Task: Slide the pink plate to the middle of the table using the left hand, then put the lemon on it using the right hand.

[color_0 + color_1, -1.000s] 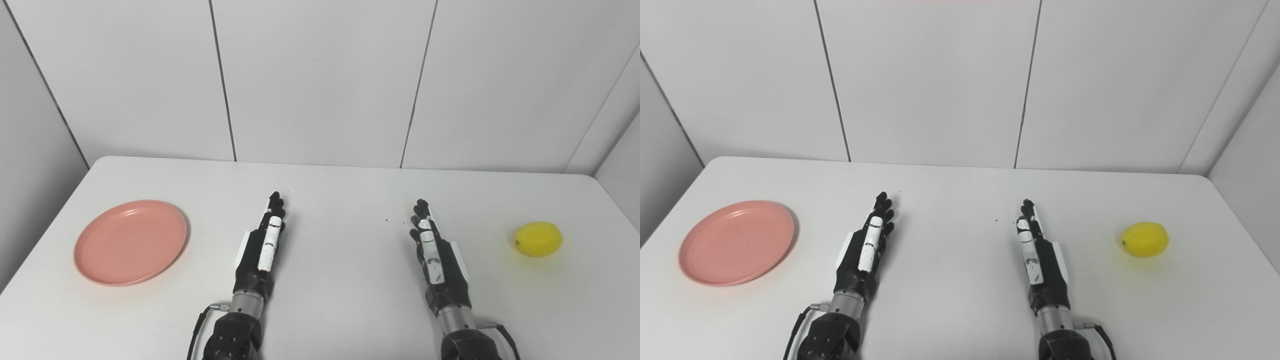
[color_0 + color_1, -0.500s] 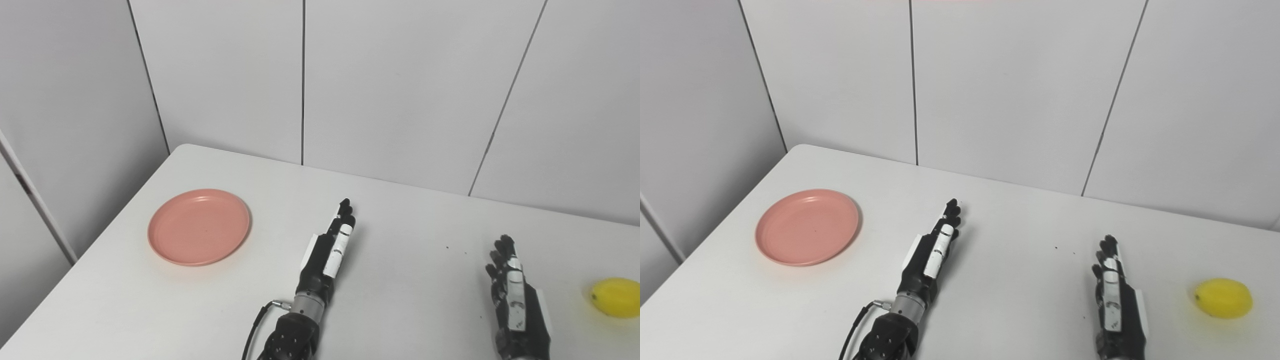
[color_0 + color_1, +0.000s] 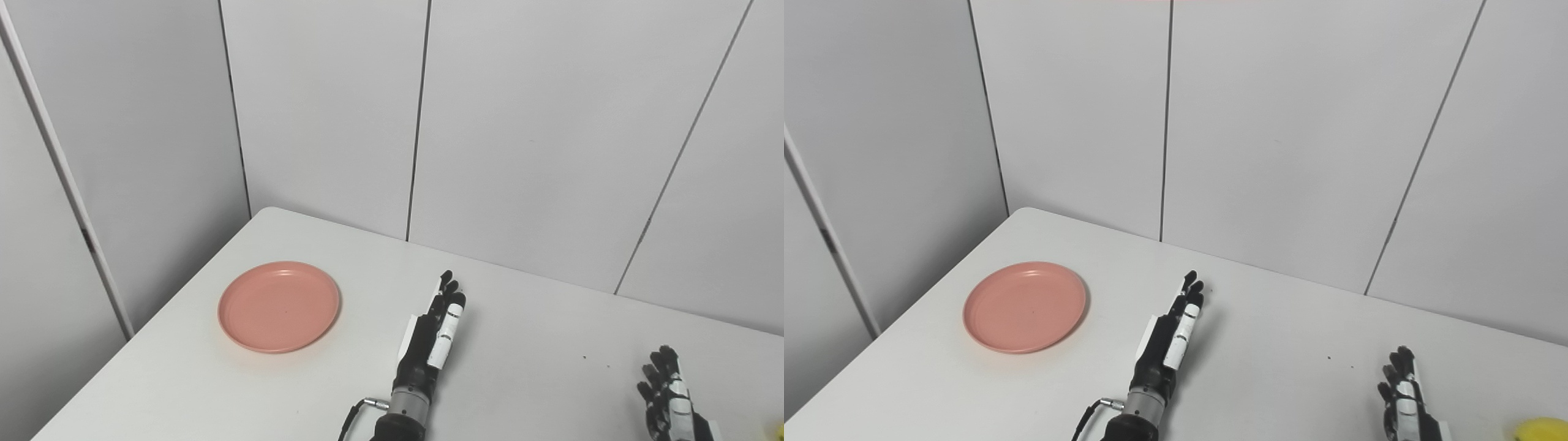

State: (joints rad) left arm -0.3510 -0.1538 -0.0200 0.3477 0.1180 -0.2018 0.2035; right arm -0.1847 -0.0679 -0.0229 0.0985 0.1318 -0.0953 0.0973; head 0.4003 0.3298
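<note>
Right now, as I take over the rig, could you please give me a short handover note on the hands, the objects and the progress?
Left robot hand: open, flat on the table, right of the pink plate, not touching it.
Right robot hand: open, holding nothing, at the lower edge.
Lemon: on the table at the far right, barely in view.
Done: nothing.
Left: slide the plate to the middle, then place the lemon on it.

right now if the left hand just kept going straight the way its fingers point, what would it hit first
Nothing on the table, as far as the views show. The left hand points up and slightly right, past the pink plate, which lies well off to its left. Bare table follows, then the back wall.
</note>
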